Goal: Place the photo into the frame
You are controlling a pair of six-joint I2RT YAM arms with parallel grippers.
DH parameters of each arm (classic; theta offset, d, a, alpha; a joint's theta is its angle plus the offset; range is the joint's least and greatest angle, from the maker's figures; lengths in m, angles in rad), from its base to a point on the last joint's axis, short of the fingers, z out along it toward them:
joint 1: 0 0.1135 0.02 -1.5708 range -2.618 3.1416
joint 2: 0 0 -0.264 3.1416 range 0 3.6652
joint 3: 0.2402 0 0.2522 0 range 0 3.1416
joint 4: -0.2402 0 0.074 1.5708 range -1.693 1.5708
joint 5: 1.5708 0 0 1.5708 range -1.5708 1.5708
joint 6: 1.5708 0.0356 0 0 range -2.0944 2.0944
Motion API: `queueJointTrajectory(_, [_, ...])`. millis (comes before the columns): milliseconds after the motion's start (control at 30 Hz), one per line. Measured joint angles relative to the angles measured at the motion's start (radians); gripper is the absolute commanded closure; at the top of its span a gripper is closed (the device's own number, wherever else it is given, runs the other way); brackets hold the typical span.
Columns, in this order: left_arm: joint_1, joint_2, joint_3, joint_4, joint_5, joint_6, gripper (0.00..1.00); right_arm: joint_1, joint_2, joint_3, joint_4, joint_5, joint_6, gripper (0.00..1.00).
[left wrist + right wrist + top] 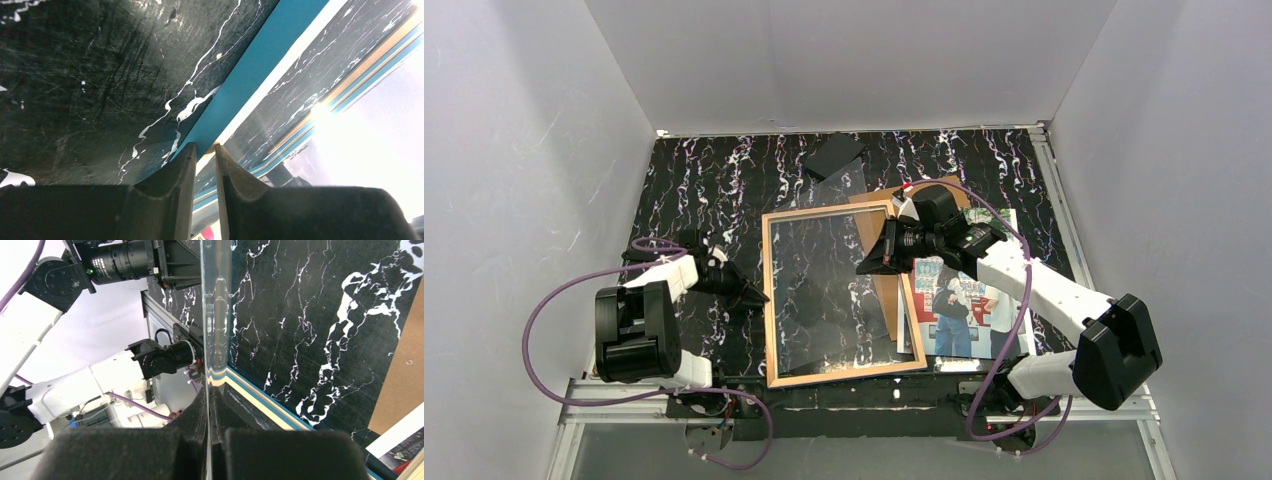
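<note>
Frame (844, 376) is lying tan side up at the worktop's (714, 190) near middle. Left pincer (205, 148) is straddling its left edge, fingers narrowly apart; can't tell if gripping. Right pincer (209, 390) is clamping the glass pane (216, 300) edge. Photo (966, 312) is lying face up just right of the frame. Brown board (879, 205) and black slab (834, 155) are sitting farther back.

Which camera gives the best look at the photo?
The top external view: the photo lies face up beside the frame, its pictured people showing, partly under the right arm. The right wrist view catches only its corner; the left wrist view shows none of it.
</note>
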Motion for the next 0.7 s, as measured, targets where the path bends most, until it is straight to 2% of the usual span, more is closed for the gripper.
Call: queueJointTrajectory(700, [-0.021,0.028,0.024,-0.033,-0.003,0.018,0.88,-0.018,0.000,0.002,0.049,-0.084,0.109,0.99])
